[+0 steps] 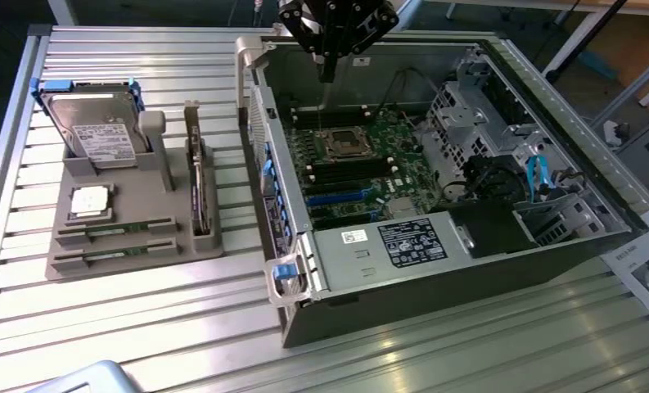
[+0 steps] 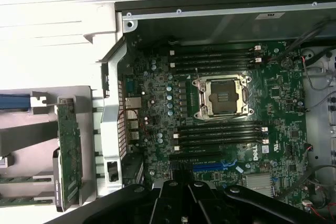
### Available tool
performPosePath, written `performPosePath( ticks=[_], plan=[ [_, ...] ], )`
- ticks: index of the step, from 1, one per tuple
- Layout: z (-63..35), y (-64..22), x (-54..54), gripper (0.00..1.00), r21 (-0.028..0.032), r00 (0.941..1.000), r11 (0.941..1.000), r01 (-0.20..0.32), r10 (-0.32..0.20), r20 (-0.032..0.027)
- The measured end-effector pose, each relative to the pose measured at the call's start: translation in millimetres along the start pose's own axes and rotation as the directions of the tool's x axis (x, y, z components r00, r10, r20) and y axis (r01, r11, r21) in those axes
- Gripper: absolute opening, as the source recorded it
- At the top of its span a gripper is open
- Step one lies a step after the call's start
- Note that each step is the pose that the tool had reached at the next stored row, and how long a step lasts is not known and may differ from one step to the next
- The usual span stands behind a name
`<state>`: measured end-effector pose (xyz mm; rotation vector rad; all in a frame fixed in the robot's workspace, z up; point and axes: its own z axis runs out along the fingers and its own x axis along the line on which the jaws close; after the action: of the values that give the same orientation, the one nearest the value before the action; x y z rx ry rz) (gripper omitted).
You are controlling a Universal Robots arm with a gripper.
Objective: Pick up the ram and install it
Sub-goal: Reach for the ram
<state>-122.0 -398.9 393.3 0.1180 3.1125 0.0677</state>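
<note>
Nothing of the task was done: the ram lay in a slot of the grey holder on the table, a second stick just beside it. The gripper hung over the open computer case, well apart from the ram; whether it was open or closed could not be told. The motherboard's memory slots stood empty. The expansion card stood on edge in the holder.
</note>
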Motion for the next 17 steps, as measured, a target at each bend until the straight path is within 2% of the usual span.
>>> performPosePath(
  ticks=[5,17],
  plan=[
    [-0.1,-0.1,1.4,0.10,0.0000,1.0000,1.0000,0.000,0.000,0.0000],
    [-0.7,-1.9,24.6,0.10,0.0000,1.0000,1.0000,0.000,0.000,0.0000]
  ],
)
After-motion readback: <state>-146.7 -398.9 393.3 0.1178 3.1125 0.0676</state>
